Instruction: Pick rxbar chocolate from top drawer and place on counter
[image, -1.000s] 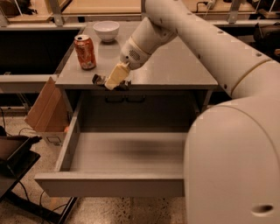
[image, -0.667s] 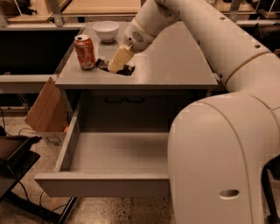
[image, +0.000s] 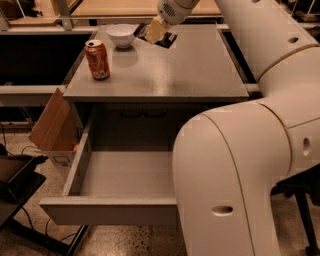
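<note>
Hovering over counter (image: 200, 70) rear, gripper (image: 156, 31) pinching rxbar chocolate (image: 167, 40), beside bowl (image: 121, 35); top drawer (image: 125, 175) open.

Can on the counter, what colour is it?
Orange-red can, silver top, camera view. The end effector, above the far side of the counter, grips the rxbar chocolate.

Grey counter (image: 195, 70) — tan jaws above
</note>
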